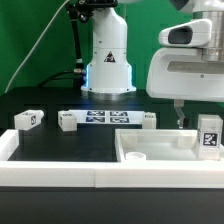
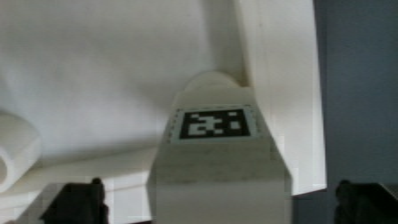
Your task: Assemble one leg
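Gripper: the gripper (image 1: 210, 141) hangs at the exterior view's right, open over the leg (image 1: 210, 136), which stands upright.
Leg: the tag faces the camera; in the wrist view the leg (image 2: 217, 150) sits between the fingertips (image 2: 80, 197).
Tabletop: the tabletop (image 1: 170, 165) lies below, at the desk's front right; contact probably none.
Spare legs: three legs (image 1: 28, 120) (image 1: 67, 122) (image 1: 148, 120) lie mid-desk around the marker board (image 1: 105, 118).
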